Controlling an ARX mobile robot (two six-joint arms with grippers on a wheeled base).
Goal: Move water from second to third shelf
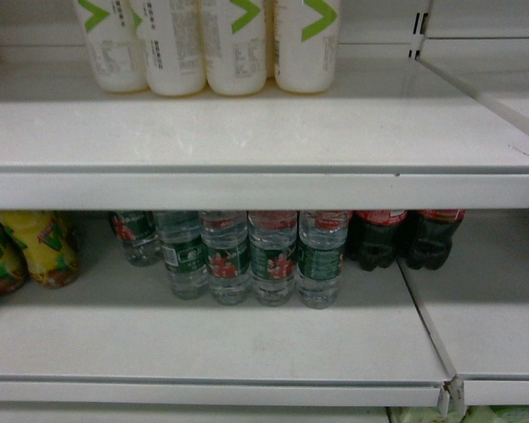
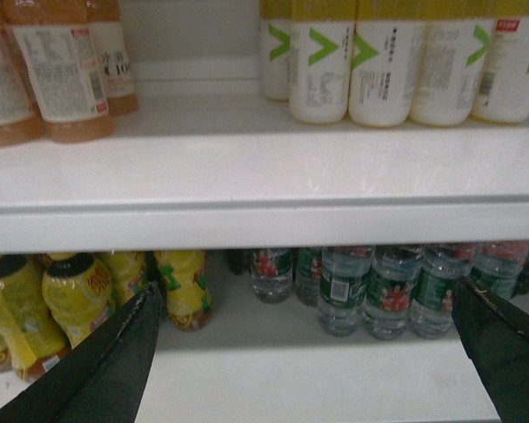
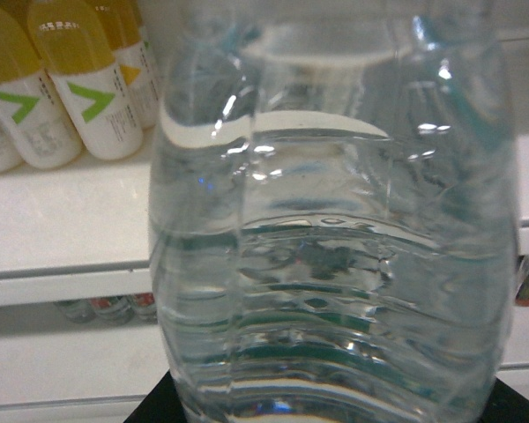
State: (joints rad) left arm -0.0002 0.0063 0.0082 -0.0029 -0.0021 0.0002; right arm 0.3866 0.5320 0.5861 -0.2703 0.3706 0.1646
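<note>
A clear ribbed water bottle [image 3: 335, 229] fills the right wrist view, standing between the right gripper's dark fingers [image 3: 159, 407] — whether they clamp it I cannot tell. The left gripper [image 2: 304, 339] hangs spread wide, fingers [image 2: 115, 361] apart, before the white shelving [image 1: 247, 189]. Beyond those fingers, on the lower shelf [image 1: 212, 339] — five water bottles [image 1: 273, 260], two cola bottles [image 1: 406, 236]; above, five white bottles [image 1: 207, 44].

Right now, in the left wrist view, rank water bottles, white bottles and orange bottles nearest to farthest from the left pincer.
1. Water bottles, lower shelf, facing the left pincer.
2. White bottles, upper right, and orange bottles, upper left: too close to call.
</note>
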